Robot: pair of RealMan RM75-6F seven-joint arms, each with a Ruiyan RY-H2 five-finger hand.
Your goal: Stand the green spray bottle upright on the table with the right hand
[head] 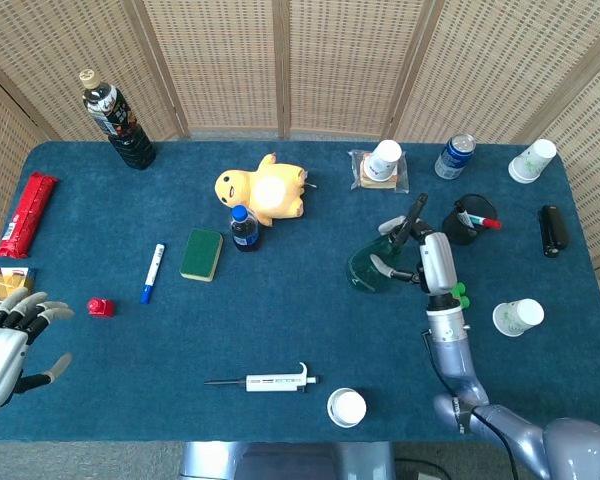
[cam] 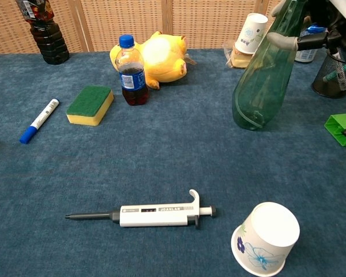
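Note:
The green spray bottle (cam: 259,81) leans with its top toward the right and its base swung out to the left, at the right side of the table. My right hand (cam: 326,34) grips it around the neck, with a finger wrapped across the upper body. In the head view the green spray bottle (head: 370,265) sits just left of my right hand (head: 412,245). Whether the base touches the cloth I cannot tell. My left hand (head: 10,340) hovers at the table's near left edge, fingers spread and holding nothing.
A black pen cup (head: 468,220) and a green block (cam: 341,128) lie close to the right of the bottle. A paper cup on a packet (head: 383,162), a small cola bottle (cam: 131,70), a yellow plush (cam: 161,55), a sponge (cam: 90,104), a pipette (cam: 155,214) and a tipped cup (cam: 265,238) are around.

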